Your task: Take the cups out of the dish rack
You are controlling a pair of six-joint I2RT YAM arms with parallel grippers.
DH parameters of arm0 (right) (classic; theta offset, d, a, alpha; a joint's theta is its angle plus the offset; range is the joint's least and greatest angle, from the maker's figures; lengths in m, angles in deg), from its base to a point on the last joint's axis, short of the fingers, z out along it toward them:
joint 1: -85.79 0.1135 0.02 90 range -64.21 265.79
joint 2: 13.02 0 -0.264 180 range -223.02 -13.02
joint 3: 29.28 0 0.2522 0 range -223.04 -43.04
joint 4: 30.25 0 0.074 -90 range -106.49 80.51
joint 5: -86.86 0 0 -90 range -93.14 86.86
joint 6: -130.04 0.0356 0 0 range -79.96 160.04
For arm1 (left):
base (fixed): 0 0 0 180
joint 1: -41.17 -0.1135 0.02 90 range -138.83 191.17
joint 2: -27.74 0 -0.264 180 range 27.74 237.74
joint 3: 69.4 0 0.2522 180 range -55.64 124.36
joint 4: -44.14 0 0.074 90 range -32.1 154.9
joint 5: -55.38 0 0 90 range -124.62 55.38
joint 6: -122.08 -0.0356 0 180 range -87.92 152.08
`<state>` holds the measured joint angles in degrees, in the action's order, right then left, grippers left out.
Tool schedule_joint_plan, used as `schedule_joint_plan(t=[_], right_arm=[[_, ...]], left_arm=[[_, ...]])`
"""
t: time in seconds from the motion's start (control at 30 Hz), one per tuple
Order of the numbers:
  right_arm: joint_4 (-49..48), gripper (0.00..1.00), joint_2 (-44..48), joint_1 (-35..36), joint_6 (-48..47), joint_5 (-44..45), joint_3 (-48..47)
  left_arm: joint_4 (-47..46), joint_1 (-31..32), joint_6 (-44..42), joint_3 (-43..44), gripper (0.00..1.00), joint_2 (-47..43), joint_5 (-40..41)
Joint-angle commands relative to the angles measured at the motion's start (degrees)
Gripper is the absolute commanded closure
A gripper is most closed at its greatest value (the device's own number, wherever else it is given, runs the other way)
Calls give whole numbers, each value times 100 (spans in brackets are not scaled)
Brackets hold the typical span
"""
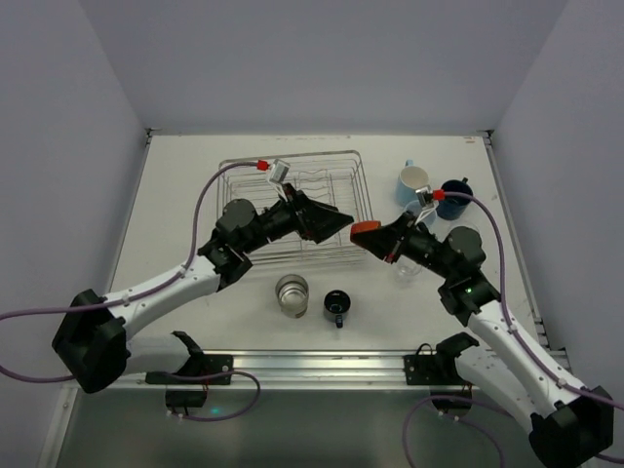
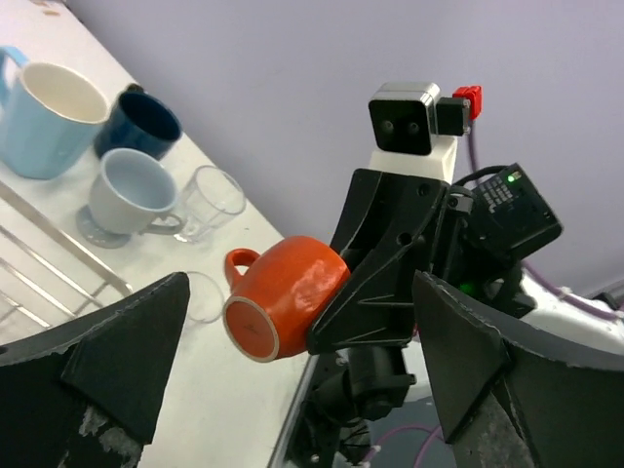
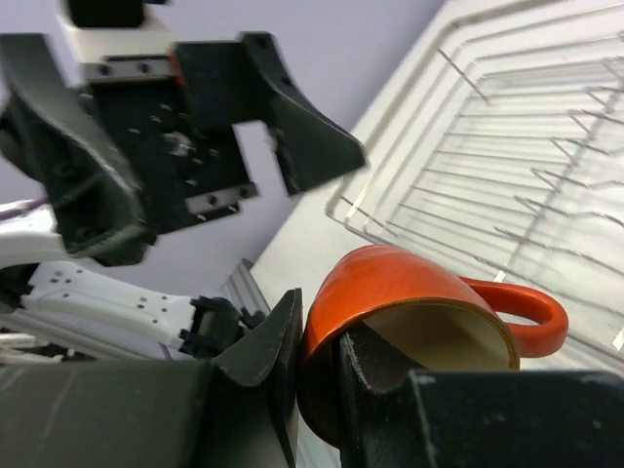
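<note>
1. Orange cup (image 1: 367,230) hangs in the air just off the near right corner of the dish rack (image 1: 322,175), above the table (image 1: 195,175) and between the two claws.
2. The right gripper (image 3: 320,331) is clenched on it. One finger sits inside the mouth and the other presses the outside, pinching the wall on the side away from the handle.
3. The left gripper (image 1: 339,220) is released, with its fingers spread wide. In its wrist view they stand on either side of the cup with a clear gap, touching and holding nothing.
4. The cup lies on its side with its long axis close to level, running from one claw to the other. Its base faces the left gripper and its mouth faces back toward the right wrist. The loop handle juts out sideways.
5. The other cups stand on the table, mouths up:
   - A light blue mug (image 1: 413,182) and a navy mug (image 1: 454,199) are just beside each other, right of the rack.
   - A clear glass (image 1: 409,265) is partly hidden under the right arm.
   - A metallic cup (image 1: 292,295) and a small dark blue cup (image 1: 336,306) stand near each other but apart, on the near side of the rack.
</note>
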<state>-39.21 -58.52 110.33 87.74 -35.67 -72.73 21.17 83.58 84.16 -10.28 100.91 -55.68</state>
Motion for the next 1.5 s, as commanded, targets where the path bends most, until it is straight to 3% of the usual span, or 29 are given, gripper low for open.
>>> schedule_joint_plan(t=[0.0, 0.13, 0.33, 0.5, 0.73, 1.13, 1.47], right_arm=[[2004, 100, 470, 43, -700, 509, -572], [4943, 100, 770, 157, -1464, 1318, -1117], [6506, 100, 964, 394, -1519, 2311, -1188], [6631, 100, 385, 1061, -1238, 2909, -1144], [6526, 100, -915, 1606, -842, 3737, -1241], [5876, 100, -2657, 2248, -367, 4211, -1373], [5366, 88, -3211, 2301, -235, 4281, -1135]], left_arm=[[1183, 4, -1031, 376, 0, -591, 425], [2624, 4, -1927, 631, 0, -1268, 874], [4699, 4, -3246, 728, 0, -2437, 2060], [5764, 4, -3941, 676, 0, -3123, 3318], [5906, 13, -4232, 1, 0, -3878, 4083], [5765, 4, -4153, -353, 0, -4434, 3881], [5756, -14, -4144, -388, 0, -4399, 3837]])
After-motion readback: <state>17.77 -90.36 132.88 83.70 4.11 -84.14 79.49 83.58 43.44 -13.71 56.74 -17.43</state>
